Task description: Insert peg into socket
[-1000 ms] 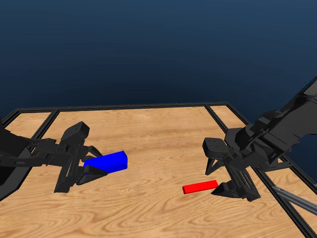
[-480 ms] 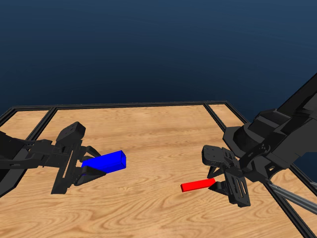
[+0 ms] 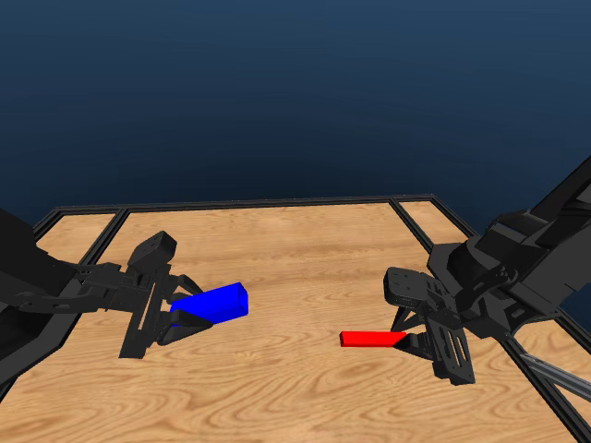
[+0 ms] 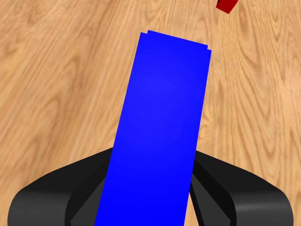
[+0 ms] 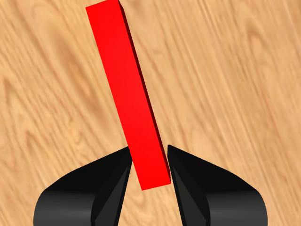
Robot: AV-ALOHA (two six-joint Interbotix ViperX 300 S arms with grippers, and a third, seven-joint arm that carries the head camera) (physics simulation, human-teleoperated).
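Left tool [image 3: 175,317] clamped on socket [image 3: 211,302]; right tool [image 3: 411,339] clamped on peg [image 3: 367,339].

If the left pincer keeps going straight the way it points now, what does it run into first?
Probably the red peg. The left pincer, shut on the blue socket, points across the table toward the right pincer holding it. Bare wood lies between; whether the heights line up is unclear.

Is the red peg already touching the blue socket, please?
No, in the head view the peg in the right gripper is apart from the socket, with bare table between them.
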